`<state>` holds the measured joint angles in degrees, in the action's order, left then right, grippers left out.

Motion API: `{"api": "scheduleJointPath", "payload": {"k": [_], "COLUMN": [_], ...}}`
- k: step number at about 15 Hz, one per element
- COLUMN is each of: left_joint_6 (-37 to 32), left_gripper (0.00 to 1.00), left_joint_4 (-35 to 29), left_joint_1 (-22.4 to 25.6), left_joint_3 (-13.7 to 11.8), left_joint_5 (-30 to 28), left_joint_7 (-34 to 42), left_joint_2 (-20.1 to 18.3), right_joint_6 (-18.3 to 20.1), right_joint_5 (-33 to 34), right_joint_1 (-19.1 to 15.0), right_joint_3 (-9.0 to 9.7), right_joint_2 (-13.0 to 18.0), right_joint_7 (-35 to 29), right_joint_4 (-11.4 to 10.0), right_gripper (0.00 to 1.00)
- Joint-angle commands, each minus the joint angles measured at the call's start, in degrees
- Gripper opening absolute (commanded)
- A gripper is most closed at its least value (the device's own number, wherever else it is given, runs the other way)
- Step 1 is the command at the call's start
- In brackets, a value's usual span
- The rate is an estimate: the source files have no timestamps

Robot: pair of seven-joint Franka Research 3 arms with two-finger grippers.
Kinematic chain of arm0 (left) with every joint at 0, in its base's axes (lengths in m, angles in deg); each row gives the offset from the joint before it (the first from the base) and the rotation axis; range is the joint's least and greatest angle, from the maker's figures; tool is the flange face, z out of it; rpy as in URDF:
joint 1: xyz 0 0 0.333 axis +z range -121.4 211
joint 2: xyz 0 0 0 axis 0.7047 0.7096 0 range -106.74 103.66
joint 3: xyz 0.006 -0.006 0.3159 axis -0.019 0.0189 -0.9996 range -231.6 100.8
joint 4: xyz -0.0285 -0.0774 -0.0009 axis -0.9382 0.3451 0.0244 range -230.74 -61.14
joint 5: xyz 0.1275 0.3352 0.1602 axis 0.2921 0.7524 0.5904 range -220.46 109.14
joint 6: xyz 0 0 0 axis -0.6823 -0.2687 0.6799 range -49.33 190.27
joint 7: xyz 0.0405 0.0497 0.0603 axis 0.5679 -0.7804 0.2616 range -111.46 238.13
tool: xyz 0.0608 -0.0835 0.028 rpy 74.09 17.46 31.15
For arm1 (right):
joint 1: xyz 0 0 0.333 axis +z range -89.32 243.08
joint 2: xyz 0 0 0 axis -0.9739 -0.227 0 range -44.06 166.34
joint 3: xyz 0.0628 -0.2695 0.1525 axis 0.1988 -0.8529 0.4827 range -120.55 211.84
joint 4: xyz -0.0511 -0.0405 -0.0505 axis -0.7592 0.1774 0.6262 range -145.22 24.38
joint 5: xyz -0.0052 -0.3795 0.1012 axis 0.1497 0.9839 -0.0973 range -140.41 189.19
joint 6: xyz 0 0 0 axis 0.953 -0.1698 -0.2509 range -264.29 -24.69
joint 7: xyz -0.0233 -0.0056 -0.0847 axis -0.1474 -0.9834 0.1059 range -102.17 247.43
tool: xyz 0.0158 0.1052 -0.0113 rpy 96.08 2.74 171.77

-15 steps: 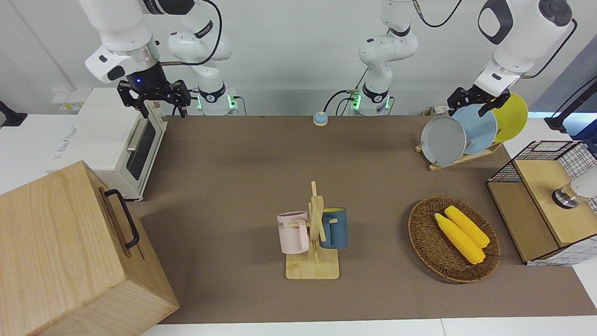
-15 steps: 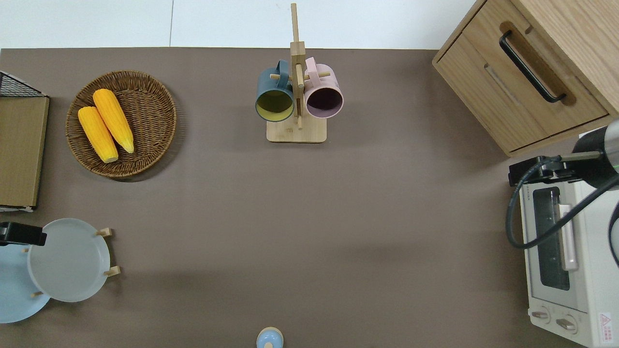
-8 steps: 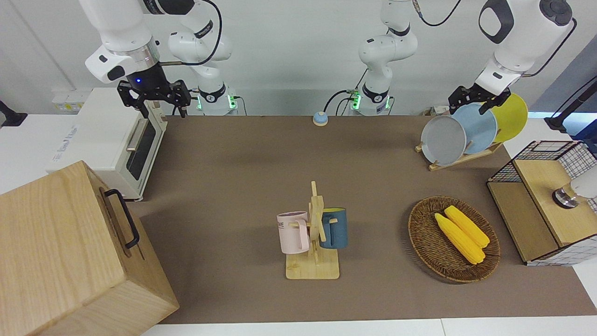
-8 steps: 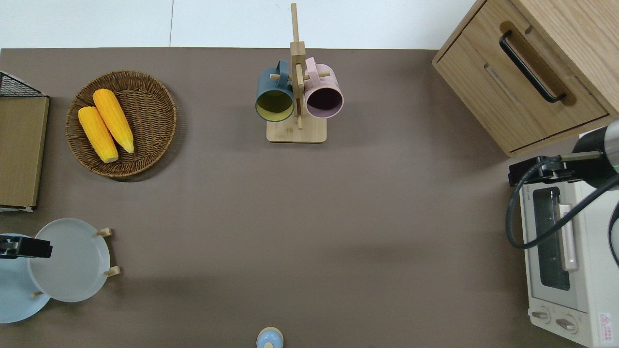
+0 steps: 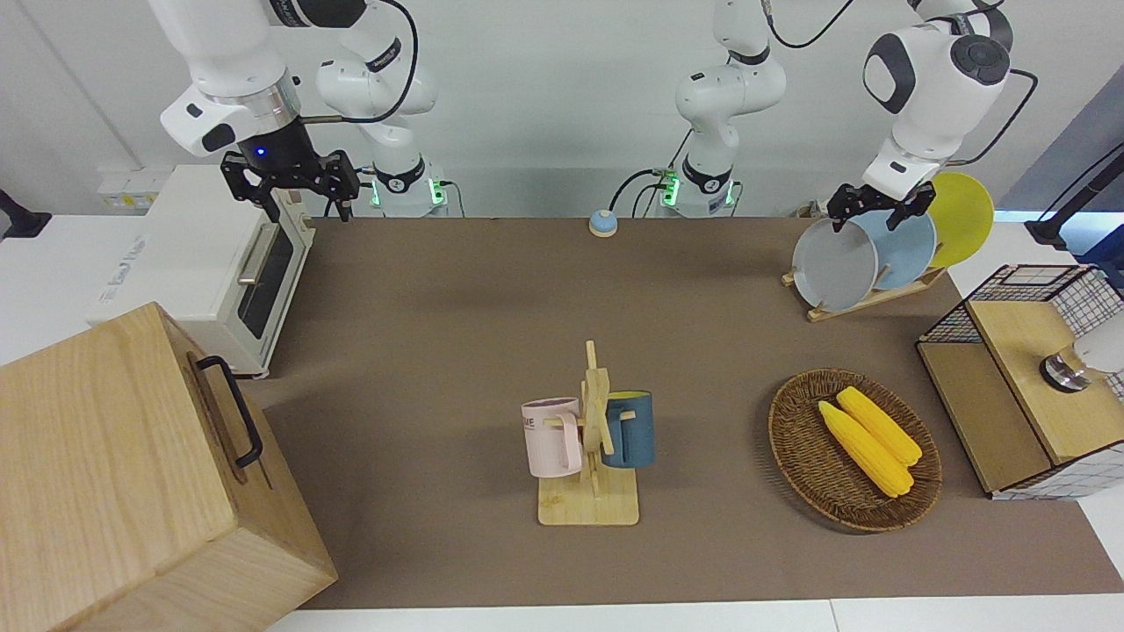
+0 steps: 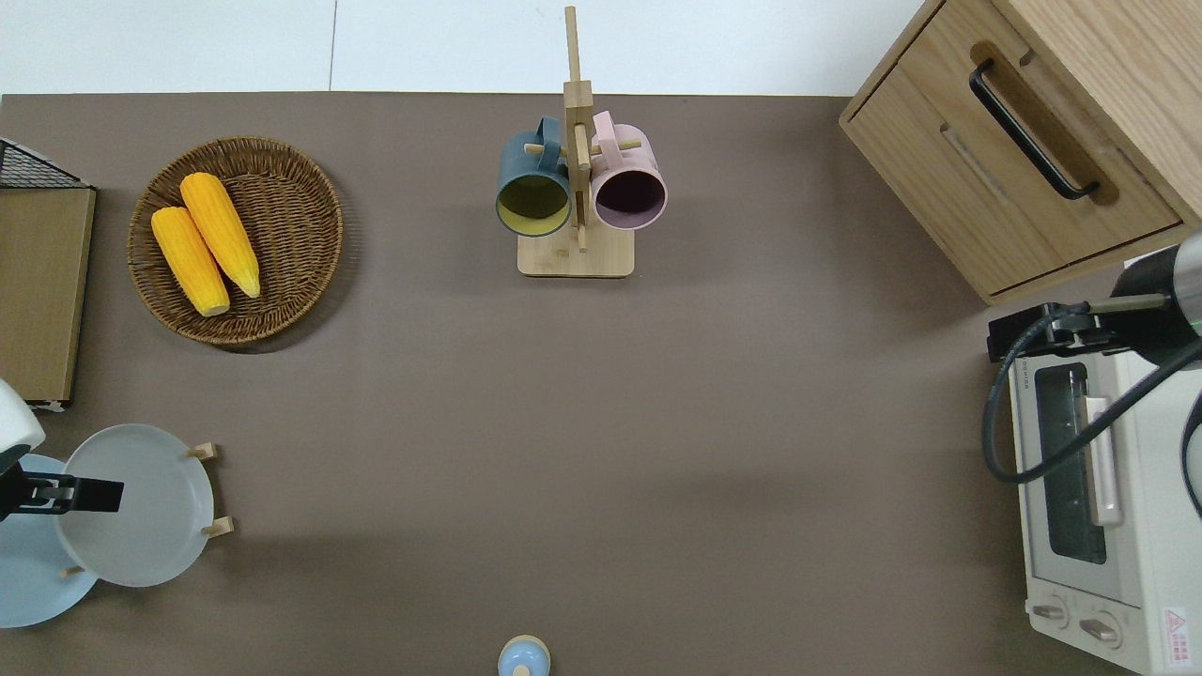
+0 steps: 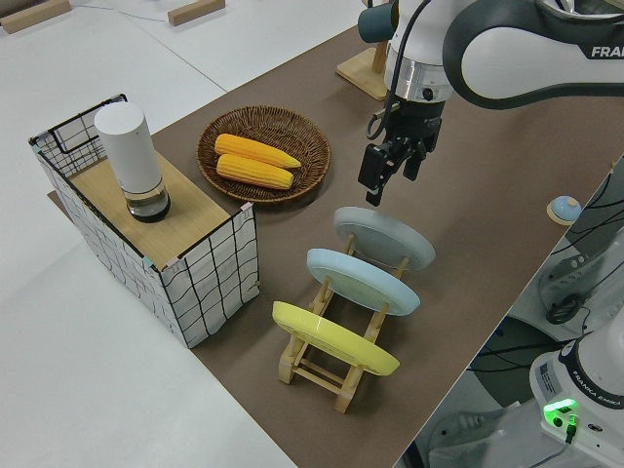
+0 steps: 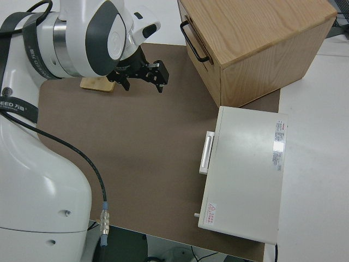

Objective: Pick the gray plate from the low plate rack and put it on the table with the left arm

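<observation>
Left gripper point(image 7: 388, 175) hangs in the air w/ fingers spread apart, nothing between them, tips pointing down. In the overhead view it sits over the upper edge of the gray plate point(image 6: 141, 507), on the side where that plate meets the sky-blue plate point(image 6: 28, 582). Side view shows a clear gap between fingertips and plate rim, so no contact.

Gray plate stands tilted in the low plate rack point(image 7: 331, 356), in the slot at the rack's end toward the table's middle. Sky-blue plate is in the next slot just beside it, then the yellow plate point(image 7: 331, 339) at the rack's other end. All 3 lean the same way. Rack sits on the table point(image 5: 457, 351) near the robots, toward the left arm's end.

Farther from the robots than the rack: a wicker basket point(image 6: 300, 235) w/ 2 corn cobs point(image 6: 207, 239) in it, and a wire crate point(image 7: 210, 278) at the table edge w/ a white cylinder point(image 7: 132, 156) on its wooden top. Mug stand point(image 5: 593, 448) mid-table holds a pink mug point(image 5: 551, 436) and a dark blue mug point(image 5: 630, 428).

Right gripper point(image 5: 290, 189) is parked, fingers apart.
</observation>
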<state>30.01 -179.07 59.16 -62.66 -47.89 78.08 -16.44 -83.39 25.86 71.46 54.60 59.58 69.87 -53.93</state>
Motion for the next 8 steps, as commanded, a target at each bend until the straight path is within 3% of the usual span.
{"api": "scheduleJointPath", "payload": {"k": [1,8], "left_joint_6": [4.35,10.24], "left_gripper": [1.0,1.0], "left_joint_4": [-4.83,-9.48], "left_joint_1": [1.02,1.9], "left_joint_3": [0.16,-0.72], "left_joint_5": [1.54,3.56], "left_joint_7": [0.72,0.72], "left_joint_2": [-2.14,-2.14], "right_joint_6": [0.05,0.05], "right_joint_5": [-0.15,-0.15], "right_joint_1": [0.41,0.41], "right_joint_3": [-0.34,-0.34], "right_joint_2": [-0.02,-0.02], "right_joint_7": [-0.22,-0.22], "right_joint_4": [0.37,0.37], "right_gripper": [0.983,0.983]}}
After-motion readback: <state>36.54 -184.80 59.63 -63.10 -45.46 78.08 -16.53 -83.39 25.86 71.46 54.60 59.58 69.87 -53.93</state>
